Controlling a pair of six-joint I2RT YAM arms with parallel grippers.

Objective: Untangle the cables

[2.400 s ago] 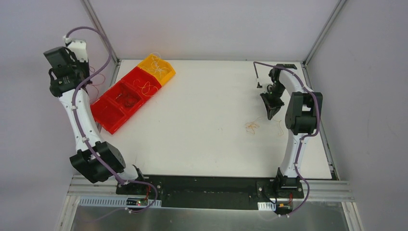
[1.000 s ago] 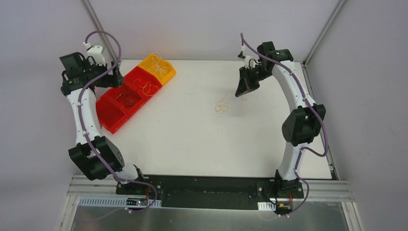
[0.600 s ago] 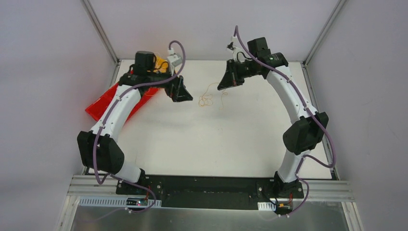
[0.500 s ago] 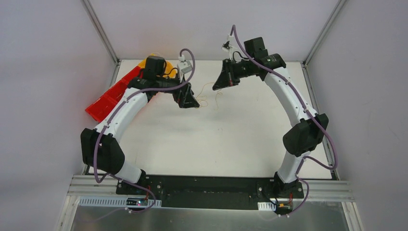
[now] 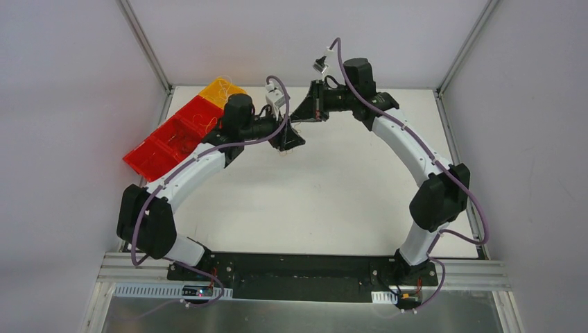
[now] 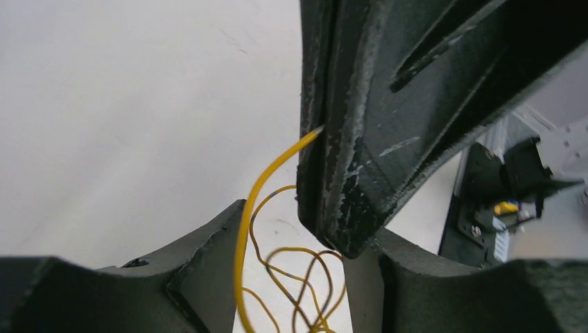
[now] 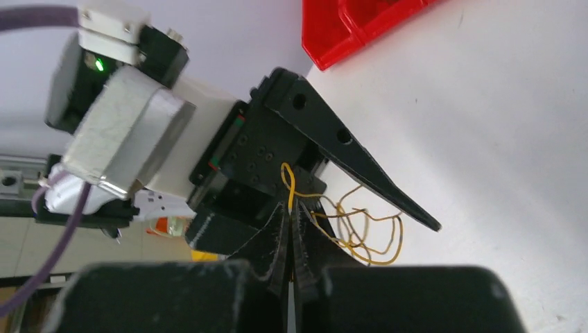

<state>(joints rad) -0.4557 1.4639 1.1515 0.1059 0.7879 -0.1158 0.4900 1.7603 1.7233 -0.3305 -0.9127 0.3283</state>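
Right gripper [image 7: 291,216], fingers pressed together on a yellow strand [image 7: 287,182] of the cables [image 7: 360,232]. The strand stands up out of the seam between the fingertips. The rest of the bundle, thin yellow and darker loops, hangs just past them. The left gripper [image 5: 290,141] meets it almost tip to tip, its jaws partly spread and not closed on the wire. In the left wrist view the right gripper's closed tip reaches into the gap between the left fingers [image 6: 208,270]. There the yellow strand curves down along the inner edge of one finger, so close that contact cannot be judged. Both grippers are over the far middle of the white table [image 5: 333,201], so the tangle is between them there. Whether its lowest loops touch the surface cannot be told. The left arm [image 5: 187,173] reaches in from the near left corner and the right arm [image 5: 409,149] from the near right. Each has white links and black joints, with a purple cord [image 5: 378,87] running along it, and together they form an arch. At the far left of the table a row of bins lies on a diagonal: red compartments [image 5: 166,142], then an orange bin [image 5: 223,94] at the far end. Pale thin strands [image 5: 220,84] show in the orange bin. Grey walls close in the scene, with a metal post [image 5: 142,45] rising at the far left corner.
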